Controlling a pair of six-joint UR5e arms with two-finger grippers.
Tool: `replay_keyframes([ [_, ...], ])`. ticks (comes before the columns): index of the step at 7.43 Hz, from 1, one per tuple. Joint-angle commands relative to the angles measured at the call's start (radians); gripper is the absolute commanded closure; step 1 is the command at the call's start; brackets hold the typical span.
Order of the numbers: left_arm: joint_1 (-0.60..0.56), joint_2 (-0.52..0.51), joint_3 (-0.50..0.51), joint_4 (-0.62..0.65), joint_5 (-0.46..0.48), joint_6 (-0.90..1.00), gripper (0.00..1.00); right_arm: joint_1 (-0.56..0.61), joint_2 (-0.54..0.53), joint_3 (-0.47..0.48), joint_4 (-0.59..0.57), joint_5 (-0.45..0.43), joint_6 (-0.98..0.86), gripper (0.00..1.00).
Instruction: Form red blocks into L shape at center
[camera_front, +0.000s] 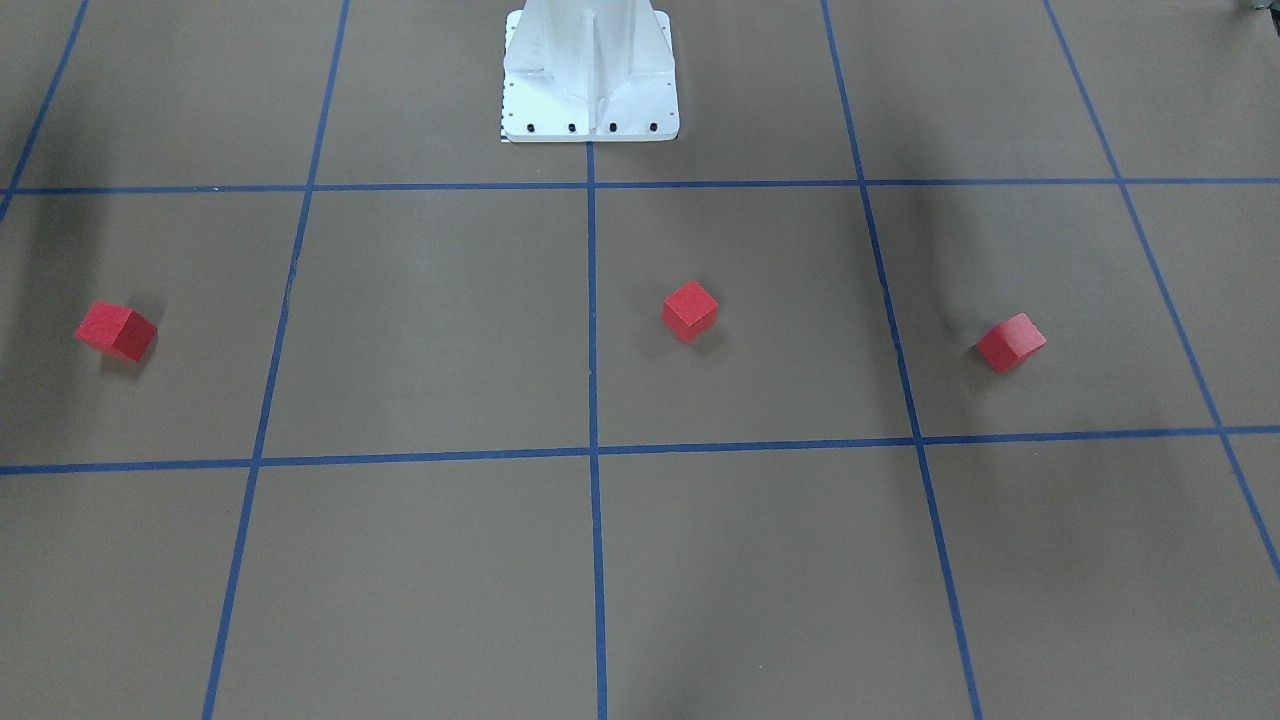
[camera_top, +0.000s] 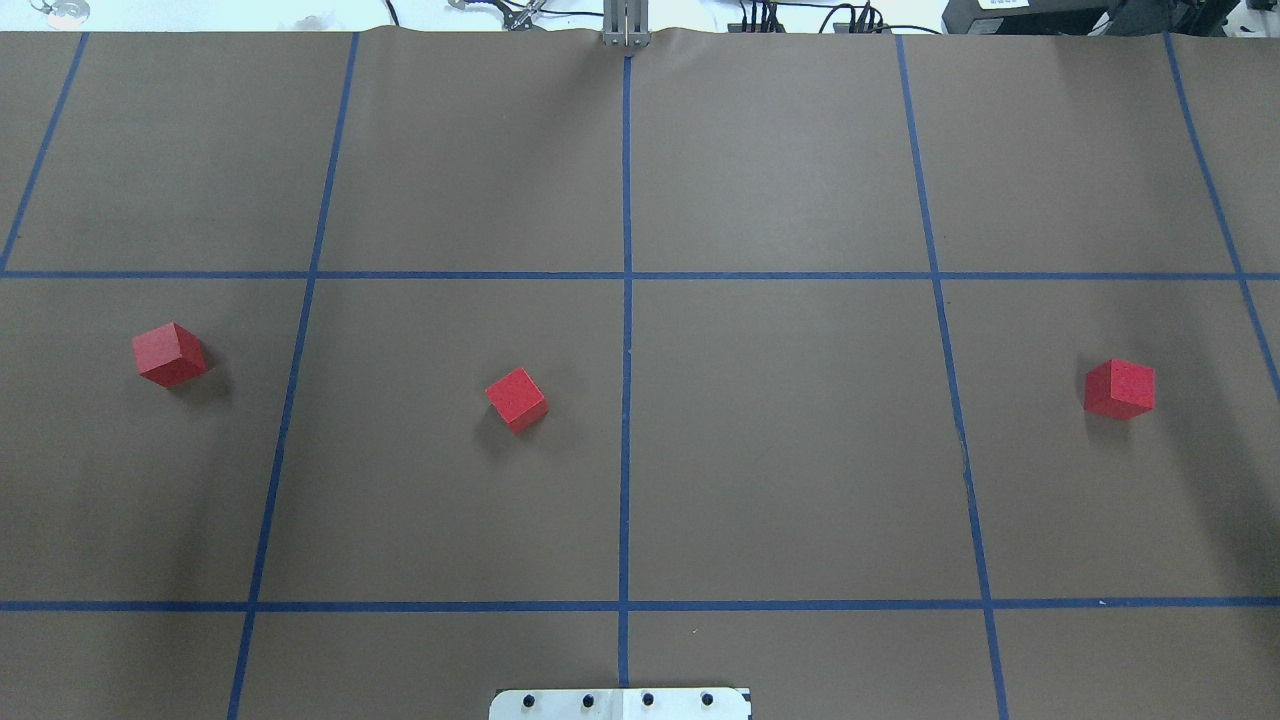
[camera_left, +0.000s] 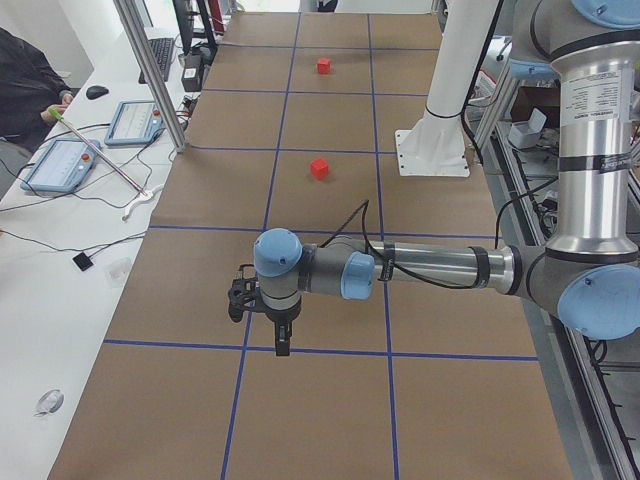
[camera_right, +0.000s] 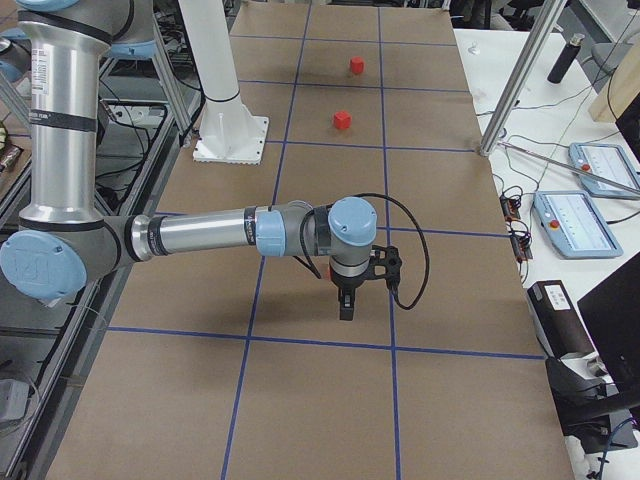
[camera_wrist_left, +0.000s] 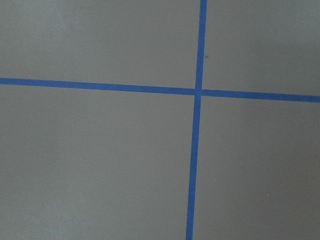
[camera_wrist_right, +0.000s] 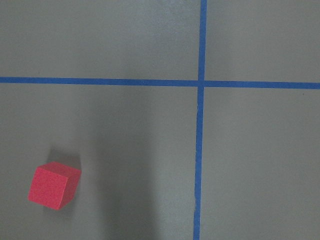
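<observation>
Three red blocks lie apart in one row on the brown paper: one on my left (camera_top: 170, 354), one just left of the middle tape line (camera_top: 516, 399), one on my right (camera_top: 1119, 389). The center (camera_top: 700, 440) area holds one of them. The right wrist view has one red block (camera_wrist_right: 54, 185) at its lower left. My left gripper (camera_left: 283, 345) points down over the paper in the exterior left view only; my right gripper (camera_right: 345, 310) shows likewise in the exterior right view only. Whether either is open or shut I cannot tell. The left wrist view holds only crossing tape.
The white metal base (camera_top: 620, 703) stands at the table's robot side. Blue tape lines (camera_top: 625, 300) split the paper into a grid. Beyond the far edge, a side desk carries tablets (camera_left: 60, 165) and cables, with metal posts (camera_left: 150, 70) and a person's sleeve (camera_left: 25, 80).
</observation>
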Motion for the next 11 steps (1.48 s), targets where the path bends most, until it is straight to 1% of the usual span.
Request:
replay_keyframes([
  [1, 0.0, 0.003, 0.003, 0.007, -0.002, -0.001, 0.0, 0.0, 0.003, 0.0, -0.001, 0.0, -0.001, 0.0],
  [3, 0.0, 0.003, -0.003, 0.007, -0.015, -0.004, 0.0, 0.0, 0.007, 0.0, 0.005, 0.0, -0.001, 0.0],
  [4, -0.002, 0.002, 0.005, 0.001, -0.078, -0.003, 0.0, 0.0, 0.012, 0.003, 0.006, 0.0, -0.001, 0.0],
  [5, 0.0, -0.008, 0.003, -0.003, -0.086, -0.003, 0.0, 0.0, 0.016, 0.002, 0.006, 0.0, -0.001, 0.0],
  [6, 0.0, -0.046, 0.006, -0.008, -0.082, -0.007, 0.0, 0.0, 0.018, 0.005, 0.006, 0.0, -0.001, 0.0],
  [7, 0.002, -0.114, 0.024, 0.009, -0.045, -0.073, 0.0, 0.0, 0.018, 0.005, 0.008, 0.0, 0.001, 0.0],
  [8, 0.04, -0.177, 0.003, 0.018, -0.002, -0.202, 0.0, 0.0, 0.018, 0.005, 0.008, 0.0, 0.001, 0.0],
  [9, 0.084, -0.211, -0.026, 0.015, 0.01, -0.234, 0.0, -0.002, 0.018, 0.002, 0.008, 0.001, 0.001, 0.0],
  [10, 0.139, -0.224, -0.076, 0.009, 0.0, -0.266, 0.0, -0.002, 0.018, 0.002, 0.006, 0.001, 0.001, 0.0],
  [11, 0.226, -0.232, -0.15, 0.009, 0.009, -0.459, 0.0, -0.002, 0.018, 0.002, 0.008, 0.001, 0.001, 0.0],
])
